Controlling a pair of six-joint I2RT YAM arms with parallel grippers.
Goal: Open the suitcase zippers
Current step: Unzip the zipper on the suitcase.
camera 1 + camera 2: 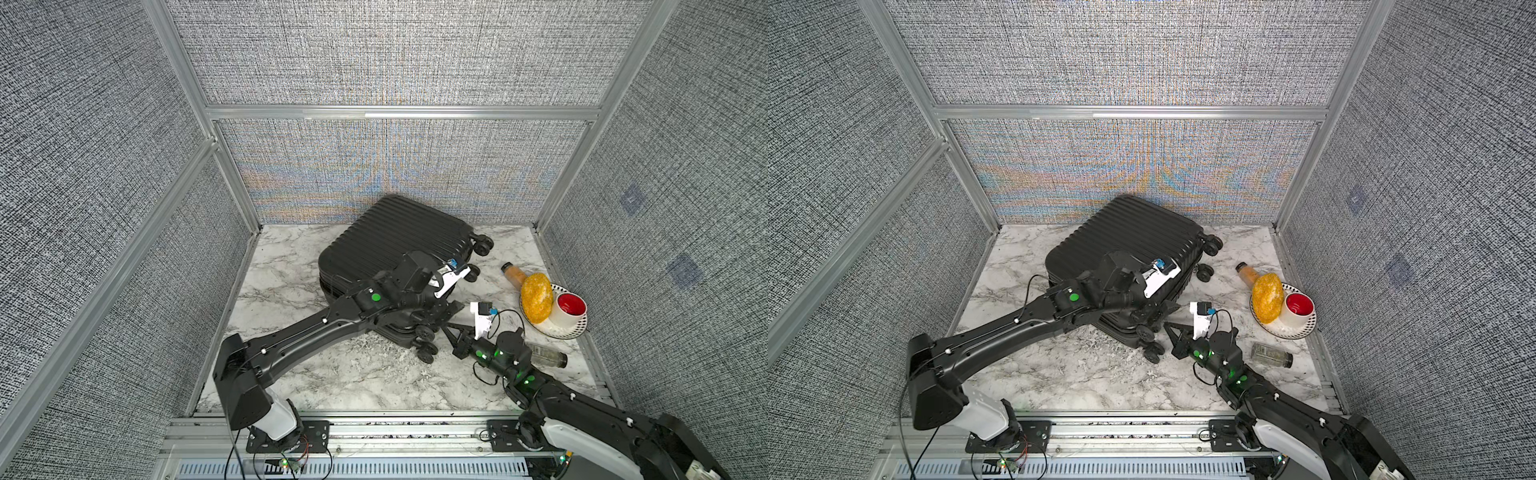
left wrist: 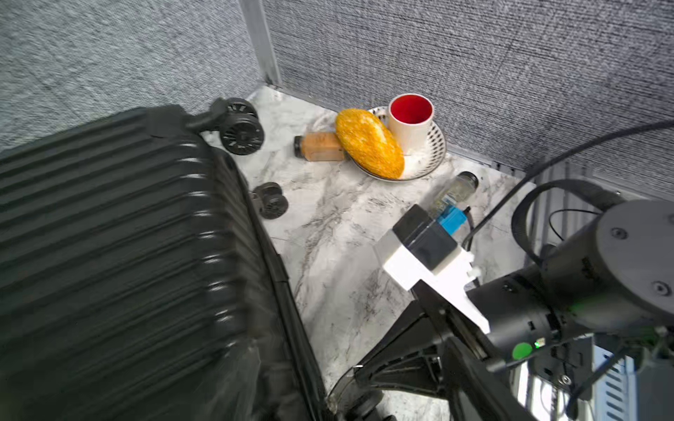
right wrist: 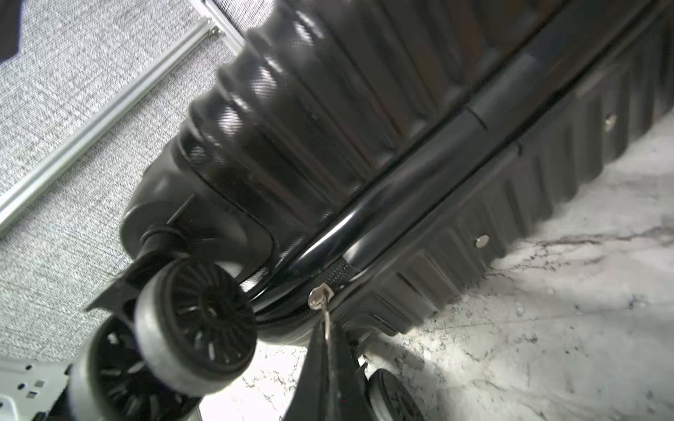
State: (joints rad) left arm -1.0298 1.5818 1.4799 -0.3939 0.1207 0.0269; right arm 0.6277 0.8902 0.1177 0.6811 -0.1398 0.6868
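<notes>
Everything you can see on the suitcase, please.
The suitcase is a small black hard-shell case, ribbed shells, rounded corners, glossy plastic by its look. It lies flat, shells together, on the marble table near the back wall, black twin spinner wheels toward the robot's right. A zipper track runs the seam between shells; the right hand pinches its silvery pull tab by a wheel corner. The left arm reaches over the top shell.

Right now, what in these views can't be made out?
Left hand: open or shut unclear; black on the black suitcase in both top views, indistinct in the left wrist view.
Zipper track: how far it is open; left arm covers it from above, left wrist view is blurred.
Clear bottle: label too small everywhere.
</notes>
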